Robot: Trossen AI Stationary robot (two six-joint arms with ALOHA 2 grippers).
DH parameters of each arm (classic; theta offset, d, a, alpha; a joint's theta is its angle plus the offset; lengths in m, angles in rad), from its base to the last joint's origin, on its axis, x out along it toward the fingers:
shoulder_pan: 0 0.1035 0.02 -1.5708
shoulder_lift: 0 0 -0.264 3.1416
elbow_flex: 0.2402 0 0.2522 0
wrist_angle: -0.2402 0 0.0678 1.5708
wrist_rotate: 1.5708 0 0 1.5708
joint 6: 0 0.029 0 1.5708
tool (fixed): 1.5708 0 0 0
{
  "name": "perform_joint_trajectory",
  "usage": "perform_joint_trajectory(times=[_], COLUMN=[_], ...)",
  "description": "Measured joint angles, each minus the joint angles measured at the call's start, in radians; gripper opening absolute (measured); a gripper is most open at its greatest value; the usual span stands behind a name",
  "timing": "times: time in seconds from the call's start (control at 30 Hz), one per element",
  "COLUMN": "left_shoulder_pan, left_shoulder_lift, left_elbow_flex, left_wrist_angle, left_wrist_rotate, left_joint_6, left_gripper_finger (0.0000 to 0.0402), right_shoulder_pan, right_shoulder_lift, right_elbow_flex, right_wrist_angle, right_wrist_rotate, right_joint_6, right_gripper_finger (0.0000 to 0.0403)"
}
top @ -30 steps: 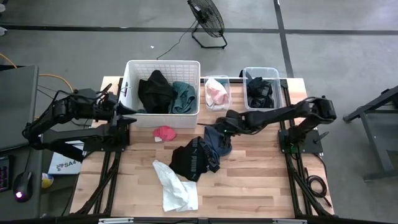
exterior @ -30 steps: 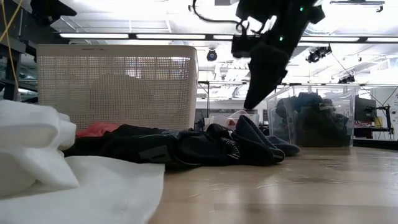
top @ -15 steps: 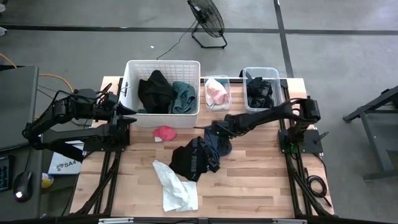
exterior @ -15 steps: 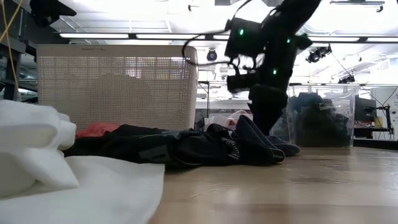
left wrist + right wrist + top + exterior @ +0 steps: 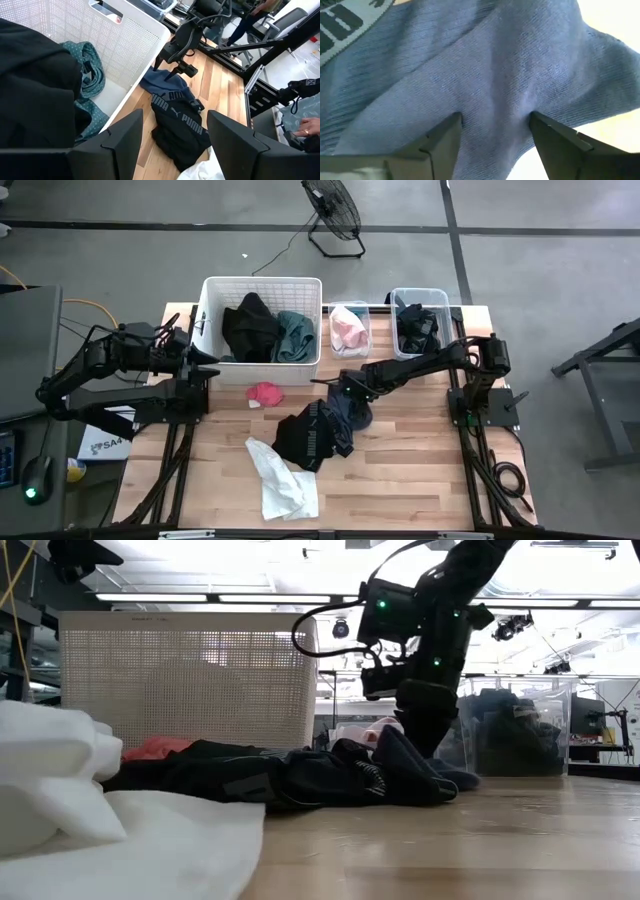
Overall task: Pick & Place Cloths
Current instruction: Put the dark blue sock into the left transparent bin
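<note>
Right hand (image 5: pixel 345 387) is down on the crumpled blue-grey knit cloth (image 5: pixel 350 408) in the middle of the wooden worktop (image 5: pixel 420 470); in its wrist view we see its two dark fingers (image 5: pixel 442 142) spread apart and pressed into the fabric, with cloth filling the gap, though we cannot tell whether they have any of it pinched. From table height the fingertips are hidden behind the folds. Touching that cloth lies a large black garment with white lettering (image 5: pixel 308 436), and nearer the front edge a crumpled white cloth (image 5: pixel 282 483); in the low view it fills the corner and is cut off by the frame. A small red-pink piece (image 5: pixel 265 393) lies just beside the white slatted plastic basket (image 5: pixel 210 320), which holds a black garment (image 5: pixel 250 326) and a teal-green one (image 5: pixel 296 336). Two clear plastic tubs stand beside the basket: the smaller (image 5: pixel 349 308) with pale pink fabric, the larger (image 5: pixel 420 295) with dark cloth we cannot make out in detail. Left hand (image 5: pixel 203 357) waits at the basket's outer wall, its fingers (image 5: pixel 120 142) held wide apart and empty.
</note>
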Motion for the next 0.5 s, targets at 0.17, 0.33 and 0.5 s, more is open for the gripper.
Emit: perform_joint_trajectory(times=[0.17,0.33,0.5], left_shoulder_pan=[0.0,0.0,0.0], left_shoulder_lift=[0.0,0.0,0.0], left_elbow_flex=[0.0,0.0,0.0], left_wrist_angle=[0.001,0.001,0.001], left_wrist_rotate=[0.0,-0.001,-0.006], left_joint_6=[0.0,0.0,0.001], left_gripper_finger=[0.0216,0.0216,0.0216], right_shoulder_pan=[0.0,0.0,0.0], right_shoulder_lift=[0.001,0.002,0.003], right_elbow_flex=[-0.001,-0.001,-0.002], right_wrist_angle=[-0.001,-0.003,-0.011], right_wrist_rotate=[-0.006,-0.014,-0.031], right_joint_6=[0.0,0.0,0.002], right_gripper_finger=[0.0172,0.0088,0.0011])
